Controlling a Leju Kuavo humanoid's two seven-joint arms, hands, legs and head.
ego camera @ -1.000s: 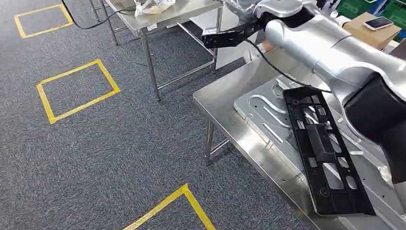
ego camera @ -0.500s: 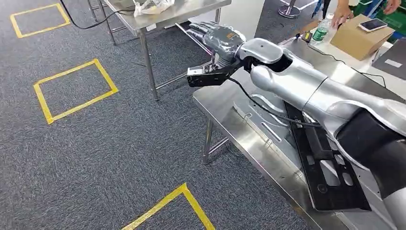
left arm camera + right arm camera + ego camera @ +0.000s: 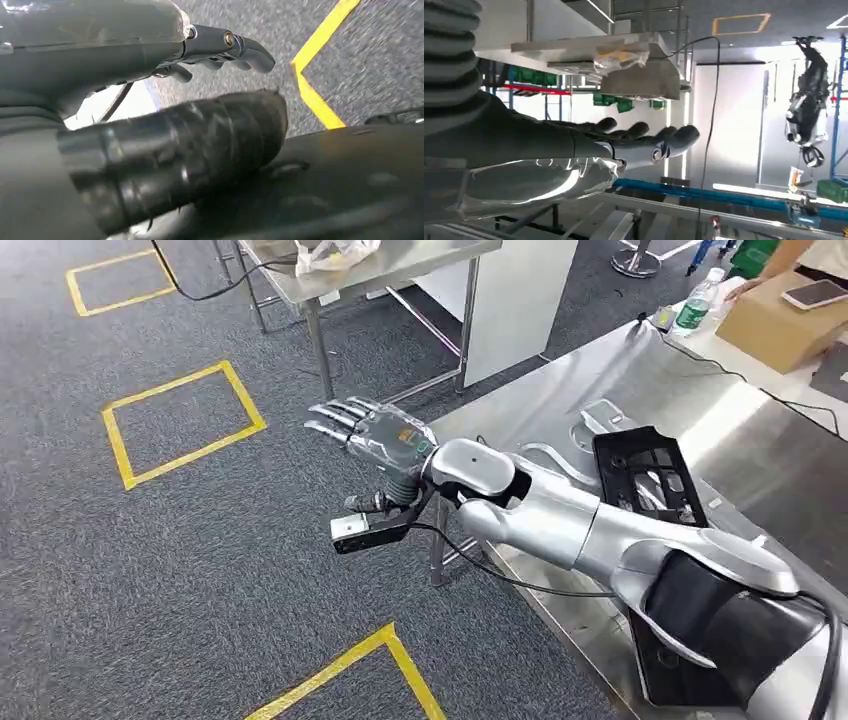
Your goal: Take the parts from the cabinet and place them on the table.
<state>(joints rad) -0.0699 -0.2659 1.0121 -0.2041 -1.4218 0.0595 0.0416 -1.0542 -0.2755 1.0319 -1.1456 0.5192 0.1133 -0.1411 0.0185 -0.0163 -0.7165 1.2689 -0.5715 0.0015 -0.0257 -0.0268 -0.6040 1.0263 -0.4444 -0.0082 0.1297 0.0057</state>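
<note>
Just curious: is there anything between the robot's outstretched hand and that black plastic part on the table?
In the head view, its own silver arm spans from the right hand to the black part; nothing else sits there.

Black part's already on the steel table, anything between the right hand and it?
Nothing visible. The right hand hangs open over the carpet, off the table edge; the black part lies flat behind it beside the forearm, and no object sits between them.

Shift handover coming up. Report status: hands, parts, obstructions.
Right hand empty, fingers spread, out over carpet. Left hand empty, hanging by the floor. Black part lying on grey plate, both on table. Nothing obstructing.
</note>
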